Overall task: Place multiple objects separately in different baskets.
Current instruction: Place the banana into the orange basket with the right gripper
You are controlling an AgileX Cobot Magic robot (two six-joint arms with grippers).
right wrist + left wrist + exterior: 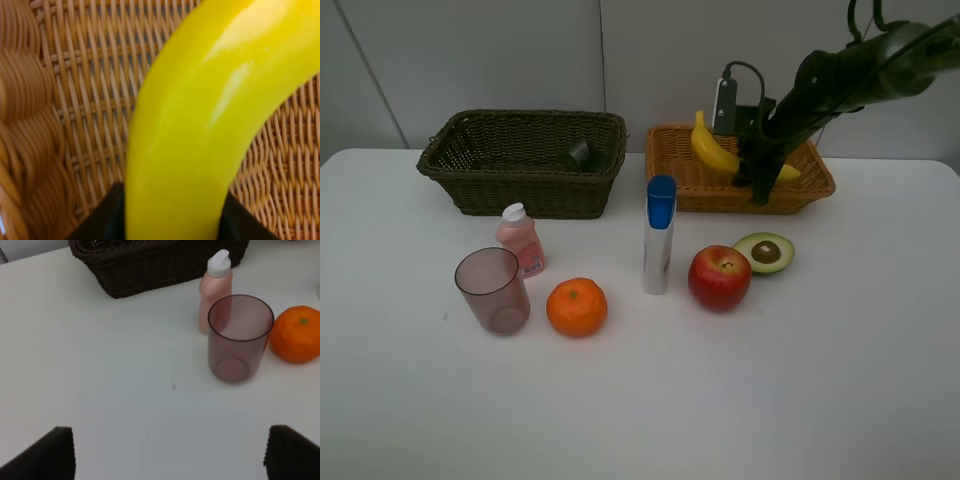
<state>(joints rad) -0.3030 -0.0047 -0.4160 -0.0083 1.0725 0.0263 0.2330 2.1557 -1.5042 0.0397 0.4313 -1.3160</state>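
My right gripper (757, 168) is shut on the yellow banana (710, 148), holding it low inside the light tan basket (695, 190). The right wrist view shows the banana (200, 125) between the fingers, close over the basket's weave (75, 100). The dark basket (470, 185) holds a dark green bottle (580, 153). On the table stand the pink bottle (521, 240), cup (493, 290), orange (576, 306), upright tube (659, 235), apple (719, 277) and avocado half (764, 252). My left gripper (170, 455) is open, short of the cup (240, 337), and out of the exterior view.
In the left wrist view the pink bottle (215, 290) stands just behind the cup, the orange (297, 334) beside it, and the dark basket (150, 265) further back. White table (640, 400) stretches toward the front edge. A grey wall stands behind the baskets.
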